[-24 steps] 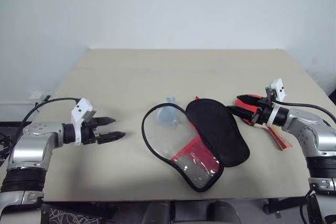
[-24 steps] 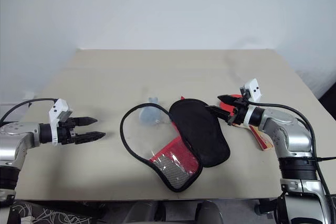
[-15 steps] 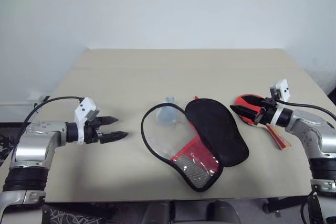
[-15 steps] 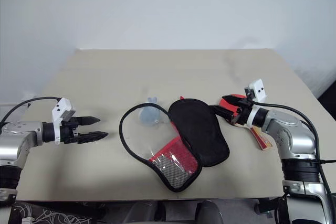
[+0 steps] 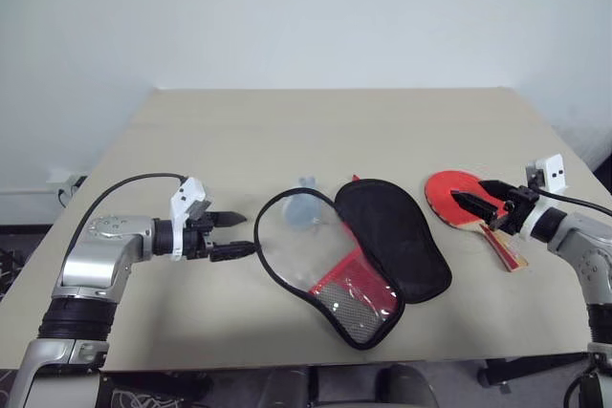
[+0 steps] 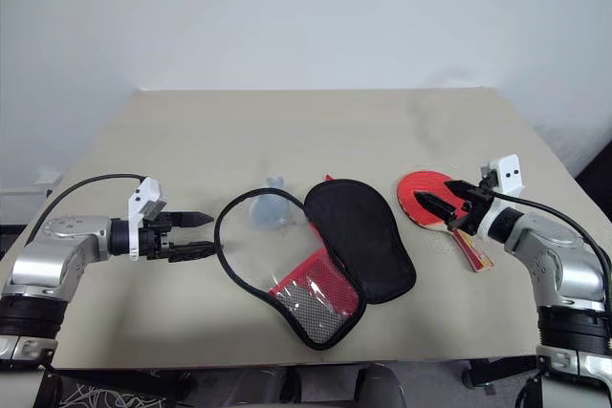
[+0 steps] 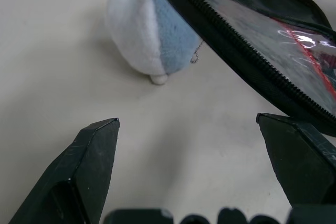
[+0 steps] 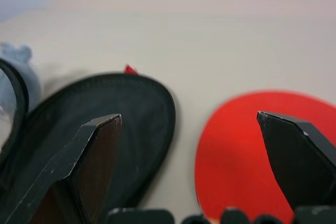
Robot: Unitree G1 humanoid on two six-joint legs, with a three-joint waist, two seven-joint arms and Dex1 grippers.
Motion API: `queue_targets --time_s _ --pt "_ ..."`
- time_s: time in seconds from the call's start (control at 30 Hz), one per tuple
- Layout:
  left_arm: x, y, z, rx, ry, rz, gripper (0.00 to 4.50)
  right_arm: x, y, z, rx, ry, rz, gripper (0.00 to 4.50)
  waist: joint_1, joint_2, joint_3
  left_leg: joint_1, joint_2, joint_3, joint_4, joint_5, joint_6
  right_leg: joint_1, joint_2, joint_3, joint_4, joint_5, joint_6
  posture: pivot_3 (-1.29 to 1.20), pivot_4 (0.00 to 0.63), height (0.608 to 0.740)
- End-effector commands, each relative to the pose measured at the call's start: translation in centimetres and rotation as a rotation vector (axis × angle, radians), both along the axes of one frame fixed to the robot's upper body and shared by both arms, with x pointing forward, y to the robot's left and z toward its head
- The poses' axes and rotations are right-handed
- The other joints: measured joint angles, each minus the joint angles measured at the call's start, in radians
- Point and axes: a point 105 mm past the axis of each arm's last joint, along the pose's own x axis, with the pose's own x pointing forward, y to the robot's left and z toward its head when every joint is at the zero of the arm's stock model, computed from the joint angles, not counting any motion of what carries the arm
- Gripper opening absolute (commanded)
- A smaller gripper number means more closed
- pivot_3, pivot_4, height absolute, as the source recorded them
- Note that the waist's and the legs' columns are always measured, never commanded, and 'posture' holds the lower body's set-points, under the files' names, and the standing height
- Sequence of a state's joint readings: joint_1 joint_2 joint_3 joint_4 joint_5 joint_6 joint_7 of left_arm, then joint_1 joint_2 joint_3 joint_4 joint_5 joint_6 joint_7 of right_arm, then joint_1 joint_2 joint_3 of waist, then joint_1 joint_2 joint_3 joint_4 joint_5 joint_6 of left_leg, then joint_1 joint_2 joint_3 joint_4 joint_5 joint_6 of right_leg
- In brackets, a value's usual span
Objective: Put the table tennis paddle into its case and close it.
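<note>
tabletop [image 5: 287, 131]: case [image 5: 368, 246] lying open at centre, clear flap toward the left hand [image 5: 235, 235], which is spread wide, empty, just short of its zip edge; paddle [image 5: 457, 202] flat to the right, right hand [image 5: 476, 200] spread wide above its red face, gripping nothing.

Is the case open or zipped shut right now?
Open. The case lies spread on the table, its black half folded off its clear half; the table tennis paddle lies outside it.
</note>
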State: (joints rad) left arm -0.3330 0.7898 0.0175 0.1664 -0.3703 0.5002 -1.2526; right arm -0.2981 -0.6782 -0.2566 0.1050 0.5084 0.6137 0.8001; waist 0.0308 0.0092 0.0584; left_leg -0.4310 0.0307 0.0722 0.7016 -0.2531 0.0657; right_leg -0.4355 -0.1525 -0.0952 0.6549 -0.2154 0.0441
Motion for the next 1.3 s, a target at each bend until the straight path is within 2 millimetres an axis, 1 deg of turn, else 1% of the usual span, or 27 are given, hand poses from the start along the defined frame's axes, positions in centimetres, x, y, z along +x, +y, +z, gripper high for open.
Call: queue_targets --time_s 0.03,0.13,0.23,0.33,0.53,0.63,0.77,0.83,0.93,1.1,1.3 --pt "0.5 0.2 1.1 -0.003 -0.047 0.010 4.50 -0.1 -1.1 1.6 -0.028 -0.032 -0.023 4.47 0.000 0.000 0.000 0.000 0.000 0.000 0.000 0.000 0.000 0.000 0.000 0.000 0.000 0.000 0.000 0.00 0.000 0.688" --pt "0.4 0.0 1.0 -0.005 -0.044 0.004 4.50 -0.1 -1.8 1.4 -0.062 -0.017 -0.042 4.47 0.000 -0.001 0.000 0.000 0.000 0.000 0.000 0.000 0.000 0.000 0.000 0.000 0.000 0.000 0.000 0.00 0.000 0.688" --pt "0.2 0.0 0.8 -0.006 -0.041 0.010 4.50 0.2 -3.1 0.3 -0.121 0.042 -0.089 4.47 0.001 -0.001 0.000 0.000 0.001 0.000 0.001 0.000 0.000 0.000 -0.001 0.000 0.000 0.000 0.000 0.00 0.000 0.688" --pt "0.0 0.2 0.8 -0.002 -0.035 0.010 4.50 0.2 -3.7 -0.6 -0.142 0.127 -0.104 4.47 0.001 -0.001 0.000 0.000 0.002 0.000 0.001 0.000 0.000 0.000 -0.001 0.000 0.000 0.000 0.000 0.00 0.000 0.688" --pt "0.1 0.6 0.6 0.012 -0.029 0.021 4.50 0.5 -4.6 -1.7 -0.169 0.296 -0.130 4.47 -0.005 -0.001 0.001 0.000 0.001 0.000 0.001 0.000 0.000 -0.002 -0.001 0.000 0.000 0.000 -0.001 0.00 0.000 0.688" --pt "0.2 0.6 0.6 0.012 -0.032 0.022 4.50 0.6 -4.9 -2.2 -0.201 0.344 -0.138 4.47 -0.011 -0.002 0.000 0.000 0.000 0.000 0.001 0.000 0.000 -0.002 -0.001 0.000 0.000 0.000 -0.001 0.00 0.000 0.688" --pt "0.3 0.5 0.5 0.011 -0.037 0.023 4.50 0.1 -5.3 -3.0 -0.243 0.411 -0.134 4.47 -0.015 -0.002 0.001 0.000 0.000 0.000 0.001 0.000 0.000 -0.001 -0.001 0.000 0.000 0.001 -0.001 0.00 0.000 0.688" --pt "0.3 0.4 0.5 0.010 -0.037 0.021 4.50 -0.3 -5.4 -3.5 -0.239 0.461 -0.127 4.47 -0.019 -0.002 0.001 0.000 0.000 0.000 0.001 0.000 0.000 -0.001 -0.001 0.000 0.000 0.001 -0.001 0.00 0.000 0.688" --pt "0.4 0.3 0.5 0.012 -0.037 0.018 4.50 -0.7 -5.3 -4.0 -0.259 0.487 -0.107 4.47 -0.023 -0.002 0.001 0.000 0.000 0.000 0.001 0.000 0.000 -0.001 -0.001 0.000 0.000 0.001 -0.001 0.00 0.000 0.688" --pt "0.4 0.3 0.5 0.017 -0.035 0.014 4.50 -0.3 -5.1 -5.1 -0.271 0.500 -0.110 4.47 -0.023 -0.002 0.001 0.000 -0.001 0.000 0.001 0.000 0.000 -0.001 -0.001 0.000 0.001 0.001 -0.001 0.00 0.000 0.688" --pt "0.2 0.3 0.5 0.022 -0.034 0.011 4.50 0.4 -4.6 -5.6 -0.301 0.494 -0.096 4.47 -0.034 -0.004 0.001 0.000 0.000 0.000 0.004 0.000 0.000 -0.001 -0.001 0.000 0.001 0.001 -0.001 0.00 0.000 0.688"
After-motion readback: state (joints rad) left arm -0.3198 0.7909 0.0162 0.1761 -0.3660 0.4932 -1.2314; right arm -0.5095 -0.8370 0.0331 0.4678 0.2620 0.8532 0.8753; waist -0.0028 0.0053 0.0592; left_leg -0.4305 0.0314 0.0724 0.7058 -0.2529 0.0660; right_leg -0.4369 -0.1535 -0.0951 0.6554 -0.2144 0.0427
